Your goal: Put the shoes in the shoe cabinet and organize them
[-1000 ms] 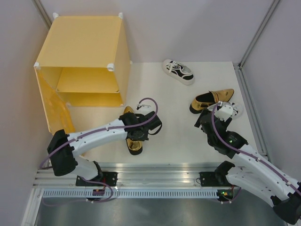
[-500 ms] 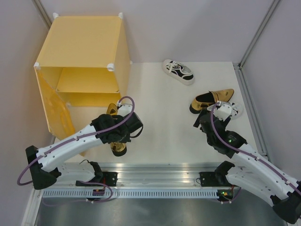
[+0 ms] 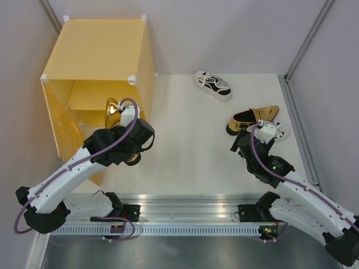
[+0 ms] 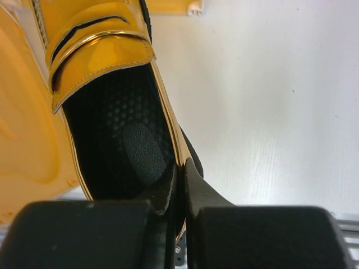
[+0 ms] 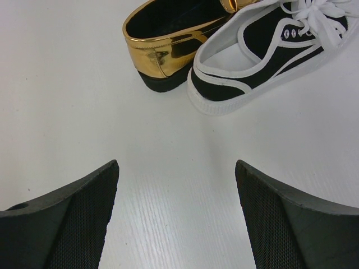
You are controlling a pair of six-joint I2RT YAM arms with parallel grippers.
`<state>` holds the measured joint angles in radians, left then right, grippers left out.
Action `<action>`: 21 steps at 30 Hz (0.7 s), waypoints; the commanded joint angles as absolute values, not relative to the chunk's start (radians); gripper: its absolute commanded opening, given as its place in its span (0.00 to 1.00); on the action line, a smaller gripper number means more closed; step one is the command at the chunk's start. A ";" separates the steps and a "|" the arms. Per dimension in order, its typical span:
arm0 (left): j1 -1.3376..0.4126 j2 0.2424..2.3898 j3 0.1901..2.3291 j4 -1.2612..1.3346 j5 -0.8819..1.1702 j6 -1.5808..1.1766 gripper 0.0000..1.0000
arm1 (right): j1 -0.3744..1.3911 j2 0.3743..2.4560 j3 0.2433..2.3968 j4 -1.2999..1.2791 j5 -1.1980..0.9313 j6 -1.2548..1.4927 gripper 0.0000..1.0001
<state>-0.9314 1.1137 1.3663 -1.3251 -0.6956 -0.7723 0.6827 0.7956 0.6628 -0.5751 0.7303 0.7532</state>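
Cabinet (image 3: 95,61) at ten o'clock, mouth facing six, gold loafer (image 3: 112,112) at its threshold
Left gripper (image 4: 180,175) clamps the loafer's side wall, toe leading, likely to clear the shelf (image 3: 104,105); right gripper (image 5: 176,193) hangs spread, empty, room ahead before the second loafer (image 5: 168,53) and white sneaker (image 5: 247,84) touching at three o'clock; another sneaker (image 3: 213,85) at one

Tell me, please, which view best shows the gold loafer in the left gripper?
The left wrist view: the gold loafer fills it, its side wall pinched in the left gripper. The top external view shows only its front and heel past the arm. The right wrist view misses it.
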 commanded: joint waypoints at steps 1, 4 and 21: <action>-0.841 1.062 1.401 -1.151 -0.810 -0.498 0.02 | 0.681 0.781 0.663 -0.546 0.732 0.736 0.89; -0.715 1.040 1.346 -0.954 -0.737 -0.309 0.02 | 0.680 0.779 0.664 -0.542 0.729 0.732 0.89; -0.316 1.140 1.253 -0.476 -0.430 0.294 0.02 | 0.680 0.805 0.695 -0.503 0.644 0.664 0.89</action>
